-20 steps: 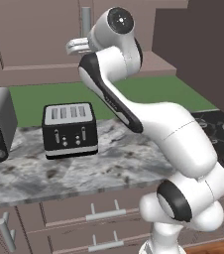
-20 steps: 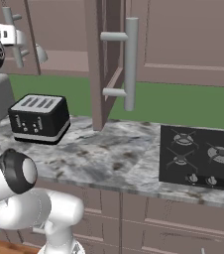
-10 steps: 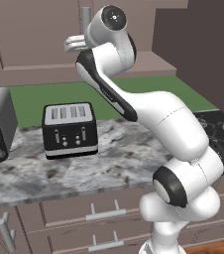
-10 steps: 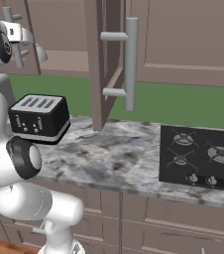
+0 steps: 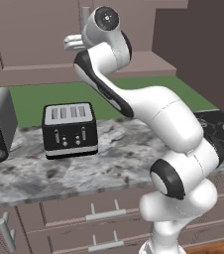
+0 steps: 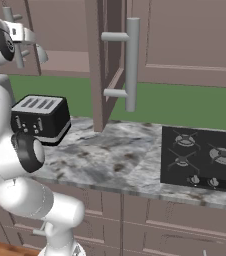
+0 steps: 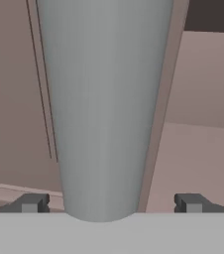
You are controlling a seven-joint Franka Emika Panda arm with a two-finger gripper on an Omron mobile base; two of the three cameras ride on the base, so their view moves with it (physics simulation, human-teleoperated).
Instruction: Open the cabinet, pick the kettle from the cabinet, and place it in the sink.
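A: Your gripper [image 7: 109,204] stands spread wide, holding nothing; the cabinet's [image 7: 15,99] grey handle [image 7: 104,99] sits between the fingertips [image 7: 33,203].

B: Surface?

A: You see a smooth, round metal bar on a matte mauve-brown panel. One door [image 6: 105,60] stands ajar above the marbled counter [image 6: 110,160].

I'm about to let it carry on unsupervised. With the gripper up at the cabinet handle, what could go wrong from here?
1. The gripper is open with the grey handle between its fingertips; closing off-centre could let it slip off.
2. The right cabinet door already stands open over the counter; the arm could knock it.
3. The toaster sits under the arm; a low swing might hit it.
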